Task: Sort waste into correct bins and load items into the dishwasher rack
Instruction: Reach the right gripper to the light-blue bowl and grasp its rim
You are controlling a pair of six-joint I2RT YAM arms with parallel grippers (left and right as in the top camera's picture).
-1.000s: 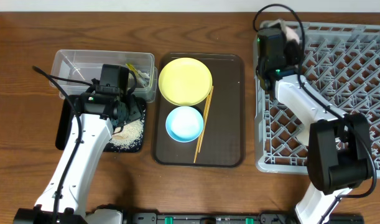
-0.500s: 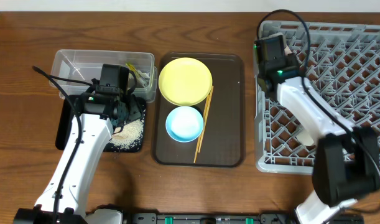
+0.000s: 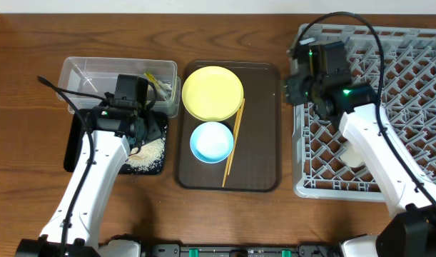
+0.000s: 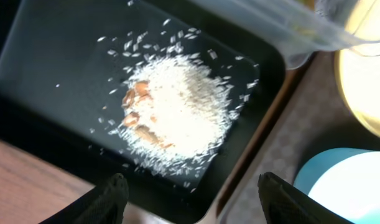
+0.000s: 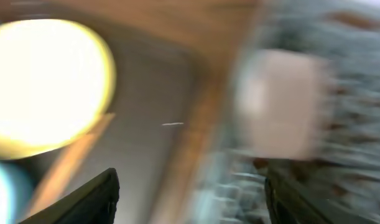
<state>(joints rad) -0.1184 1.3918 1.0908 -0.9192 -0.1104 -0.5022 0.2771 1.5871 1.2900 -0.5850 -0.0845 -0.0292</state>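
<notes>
Rice heap beneath left gripper

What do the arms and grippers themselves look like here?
Both the left arm and right arm have white tubular links joined by black motor housings. Black cables loop loosely off them. Green lights glow on the right arm. The fingers are black with rounded tips.

Overhead cam: straight down, far, whole desk. L wrist cam: close, down on black tray by left edge. R wrist cam: blurred, low, over brown tray & rack. All 3 share yellow plate.
</notes>
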